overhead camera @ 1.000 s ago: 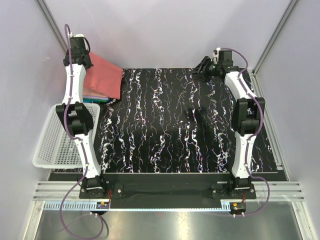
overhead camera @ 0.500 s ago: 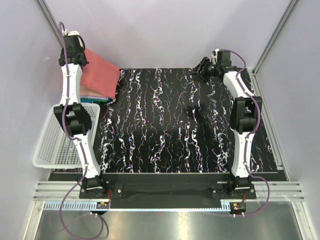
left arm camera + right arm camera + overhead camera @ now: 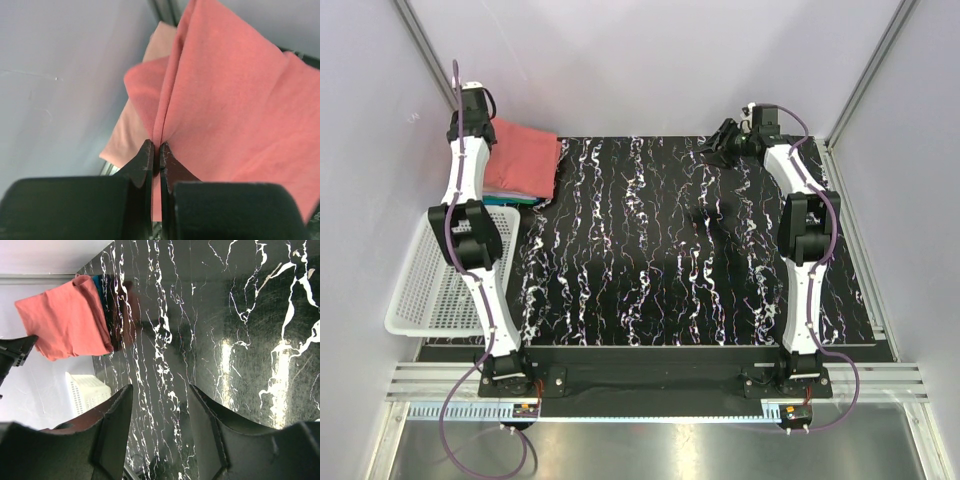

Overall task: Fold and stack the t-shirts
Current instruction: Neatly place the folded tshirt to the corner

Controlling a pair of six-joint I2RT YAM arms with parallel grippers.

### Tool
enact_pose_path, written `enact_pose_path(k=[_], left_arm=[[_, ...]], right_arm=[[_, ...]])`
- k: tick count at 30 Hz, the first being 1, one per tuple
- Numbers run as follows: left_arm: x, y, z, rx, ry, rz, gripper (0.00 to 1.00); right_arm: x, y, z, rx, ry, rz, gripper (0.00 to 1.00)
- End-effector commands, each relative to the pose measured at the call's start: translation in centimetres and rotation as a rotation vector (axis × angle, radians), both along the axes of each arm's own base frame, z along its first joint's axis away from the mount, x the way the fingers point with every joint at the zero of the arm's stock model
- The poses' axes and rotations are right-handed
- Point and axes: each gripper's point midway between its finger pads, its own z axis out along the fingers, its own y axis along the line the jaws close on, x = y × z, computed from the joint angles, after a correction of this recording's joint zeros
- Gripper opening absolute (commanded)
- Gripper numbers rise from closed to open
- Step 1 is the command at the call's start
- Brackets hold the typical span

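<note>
A black table (image 3: pixel 670 250) veined with white, like marble, fills the middle of the overhead view. Two white robot arms rise from the table's near edge, one on each side.

A white plastic mesh basket (image 3: pixel 425 290) sits on the table's near left corner, beside the left arm.

At the table's far left corner lies a small stack of folded t-shirts. The top one is a coral-red t-shirt (image 3: pixel 523 158), the largest piece of cloth in sight. Under it a thin band of a teal t-shirt (image 3: pixel 510 200) shows along the side of the stack nearer the table's near edge. In the left wrist view, a paler salmon pink t-shirt (image 3: pixel 161 42) peeks out from below the coral-red one, on the side away from the table.

The left gripper (image 3: pixel 156 150) reaches over this far left corner, at the stack's outer edge. Its jaws are pressed together on a raised fold of the coral-red t-shirt. The cloth runs away from the fingertips in one sharp crease, and the rest of the shirt spreads out beyond the jaws toward the table.

The right gripper (image 3: pixel 160 387) hovers over the table's far right corner, well apart from the stack. Its jaws stand apart with nothing between them; only the marbled table top shows in the gap.
</note>
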Motion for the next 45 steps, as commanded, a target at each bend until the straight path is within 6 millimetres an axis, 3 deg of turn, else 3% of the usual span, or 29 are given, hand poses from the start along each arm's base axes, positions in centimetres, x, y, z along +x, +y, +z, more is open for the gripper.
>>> enact_pose_path(k=[1, 5, 9, 11, 13, 18, 22, 26, 29, 30, 31, 32, 33, 36, 37, 39, 40, 42, 43, 44, 45], left_arm=[[0.2, 3.7, 2.7, 0.09, -0.081, 0.099, 0.0], [0.0, 7.1, 1.1, 0.106, -0.064, 0.178, 0.01], [0.1, 8.7, -0.8, 0.128, -0.052, 0.204, 0.39], [-0.9, 9.8, -0.9, 0.126, -0.042, 0.27, 0.45], [-1.3, 9.6, 0.5, 0.12, -0.07, 0.287, 0.61], [-0.4, 6.6, 3.8, 0.06, -0.163, 0.23, 0.67], [0.7, 1.5, 5.2, 0.062, -0.161, 0.11, 0.69], [0.2, -3.9, 6.2, 0.026, -0.15, 0.022, 0.69], [-0.4, -9.3, 7.2, -0.108, -0.185, -0.054, 0.7], [-0.5, -11.1, 7.3, -0.163, -0.192, -0.096, 0.7], [-0.6, -14.3, 7.1, -0.215, -0.189, -0.162, 0.7], [-1.2, -17.1, 5.8, -0.294, -0.162, -0.214, 0.7], [-2.1, -20.6, 6.7, -0.328, -0.164, -0.284, 0.72], [-5.6, -26.2, 6.1, -0.414, -0.101, -0.394, 0.83], [-6.9, -29.0, 6.1, -0.438, -0.083, -0.452, 0.99], [-10.0, -33.5, 6.9, -0.515, -0.067, -0.596, 0.99], [-11.3, -35.3, 7.4, -0.567, -0.058, -0.661, 0.99], [-13.9, -38.0, 8.5, -0.632, -0.048, -0.746, 0.99], [-15.8, -38.8, 9.8, -0.671, -0.059, -0.797, 0.99], [-16.8, -39.4, 10.5, -0.702, -0.062, -0.814, 0.99], [-18.0, -40.3, 11.3, -0.725, -0.065, -0.845, 0.99]], right_arm=[[0.5, -1.0, 1.2, -0.006, -0.048, 0.005, 0.55], [0.6, -1.2, 0.4, 0.002, -0.035, 0.002, 0.55], [0.6, -1.0, 0.0, 0.013, -0.026, 0.006, 0.56], [0.7, -1.1, 0.1, 0.009, -0.029, 0.003, 0.56], [0.7, -1.1, 0.4, 0.006, -0.033, 0.002, 0.56], [0.6, -1.1, 0.5, 0.003, -0.033, 0.0, 0.56], [0.3, -1.4, 0.9, -0.014, -0.044, -0.001, 0.57], [-0.3, -1.6, 1.7, -0.03, -0.043, 0.0, 0.59], [-0.6, -1.8, 3.4, -0.044, -0.063, -0.012, 0.73], [-0.6, -1.7, 4.2, -0.047, -0.074, -0.016, 0.92], [-1.0, -2.0, 5.2, -0.054, -0.074, -0.025, 1.0], [-1.2, -2.1, 5.7, -0.056, -0.074, -0.031, 1.0], [-1.5, -2.2, 6.3, -0.061, -0.072, -0.037, 1.0], [-3.9, -2.5, 8.5, -0.081, -0.06, -0.046, 1.0], [-5.5, -2.6, 10.6, -0.092, -0.069, -0.047, 1.0], [-8.1, -3.4, 11.0, -0.146, -0.037, -0.053, 1.0], [-9.9, -3.8, 13.9, -0.162, -0.091, -0.059, 1.0], [-12.4, -4.7, 14.6, -0.224, -0.097, -0.071, 1.0], [-14.9, -5.0, 16.9, -0.235, -0.128, -0.075, 1.0], [-16.2, -5.2, 17.8, -0.246, -0.146, -0.075, 1.0], [-17.9, -5.2, 17.7, -0.245, -0.121, -0.06, 1.0]])
